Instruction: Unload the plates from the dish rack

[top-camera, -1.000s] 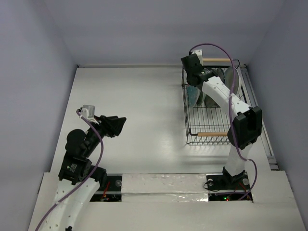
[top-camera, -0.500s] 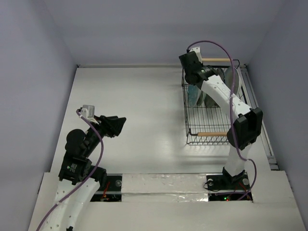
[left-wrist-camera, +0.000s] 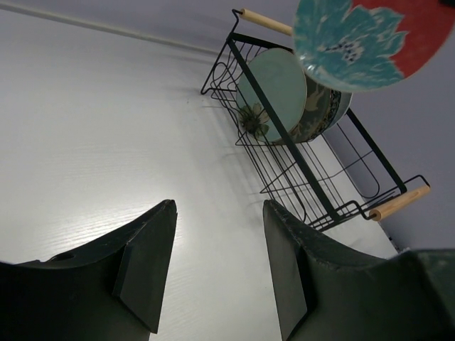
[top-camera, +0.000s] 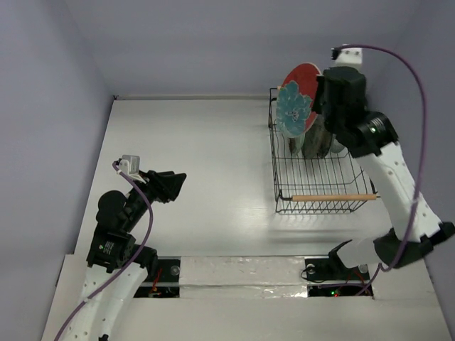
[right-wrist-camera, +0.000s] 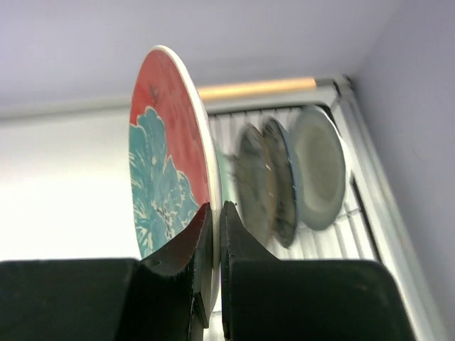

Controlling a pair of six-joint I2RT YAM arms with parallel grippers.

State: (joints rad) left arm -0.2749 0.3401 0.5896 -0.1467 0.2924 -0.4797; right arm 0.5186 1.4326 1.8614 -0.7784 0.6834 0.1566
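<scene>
Our right jaws were clamped on the rim of the red plate (right-wrist-camera: 167, 170), held on edge above the rack (top-camera: 313, 177), where four other plates (left-wrist-camera: 302, 99) stood. Our left jaws hung apart over the desk (top-camera: 199, 156). We judged the plate stiff, slick and breakable, best gripped firmly at the rim.

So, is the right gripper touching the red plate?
Touching. The right wrist view shows the right gripper closed on the lower rim of the red plate, one finger on each face.
</scene>
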